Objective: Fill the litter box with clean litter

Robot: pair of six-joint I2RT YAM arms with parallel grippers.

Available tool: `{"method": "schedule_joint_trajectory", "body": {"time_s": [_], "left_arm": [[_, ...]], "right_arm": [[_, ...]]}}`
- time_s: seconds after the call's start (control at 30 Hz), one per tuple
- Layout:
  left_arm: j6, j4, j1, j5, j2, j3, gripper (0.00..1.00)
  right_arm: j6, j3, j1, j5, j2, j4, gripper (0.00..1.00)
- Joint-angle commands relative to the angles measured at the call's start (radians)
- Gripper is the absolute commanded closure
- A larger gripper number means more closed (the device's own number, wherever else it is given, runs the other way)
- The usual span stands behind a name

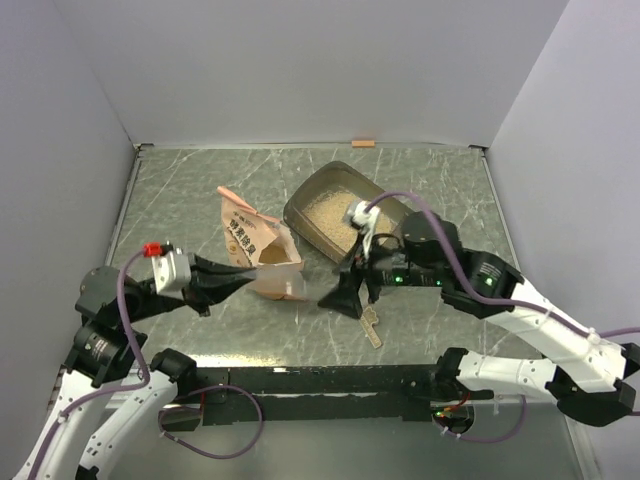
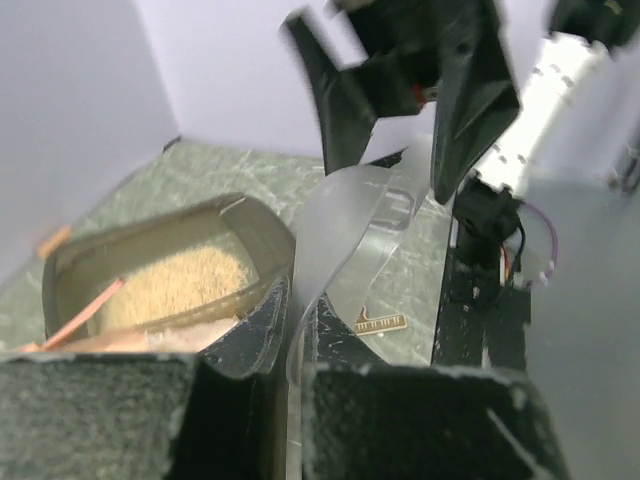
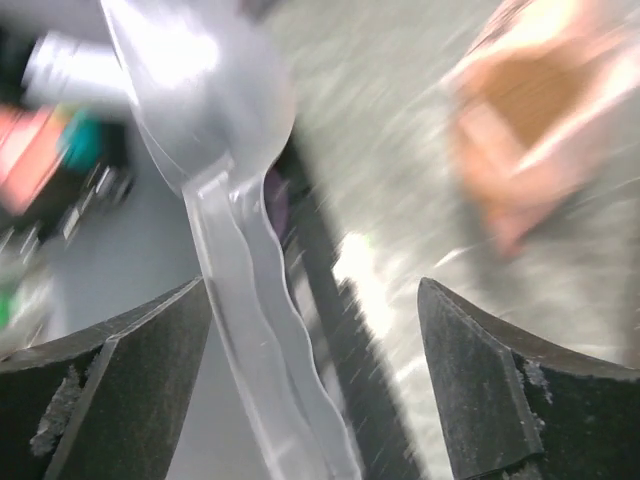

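Note:
The dark translucent litter box [image 1: 300, 215] stands at mid-back with pale beige litter [image 1: 330, 210] in it; it also shows in the left wrist view [image 2: 150, 232] with litter [image 2: 180, 285]. The orange-pink bag [image 1: 250, 240] stands open to its left, blurred in the right wrist view [image 3: 530, 110]. My left gripper [image 1: 250, 281] [image 2: 296, 295] is shut on a clear plastic scoop [image 1: 283, 287] [image 2: 340, 215]. My right gripper [image 1: 338, 303] [image 3: 312, 290] is open, its fingers either side of the scoop's handle [image 3: 260, 300] without touching it. It shows in the left wrist view [image 2: 395, 180].
A small tan strip [image 1: 372, 326] [image 2: 380, 322] lies on the green table just on the near side of my right gripper. An orange strip [image 1: 362, 143] lies at the back wall. White walls close in the table on three sides. A black rail [image 1: 330, 378] runs along the near edge.

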Motion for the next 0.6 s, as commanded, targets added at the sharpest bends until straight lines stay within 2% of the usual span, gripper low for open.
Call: {"method": "schedule_joint_trajectory", "body": {"time_s": [0.0,0.17,0.3,0.53,0.57], "left_arm": [[-0.171,-0.064,0.001,-0.256,0.086,0.082,0.99],[-0.299,-0.076,0.001,-0.338,0.169,0.093,0.99],[-0.326,-0.076,0.002,-0.355,0.189,0.107,0.99],[-0.378,-0.055,0.02,-0.326,0.21,0.113,0.99],[-0.386,-0.046,0.024,-0.319,0.215,0.106,0.99]], "right_arm": [[0.036,-0.048,-0.023,0.29,-0.076,0.292,0.07],[0.072,-0.138,-0.062,0.323,-0.118,0.426,0.06],[0.118,-0.281,-0.155,0.237,-0.188,0.584,0.05],[0.147,-0.367,-0.313,0.145,-0.206,0.728,0.02],[0.159,-0.378,-0.35,0.112,-0.196,0.792,0.02]]}}
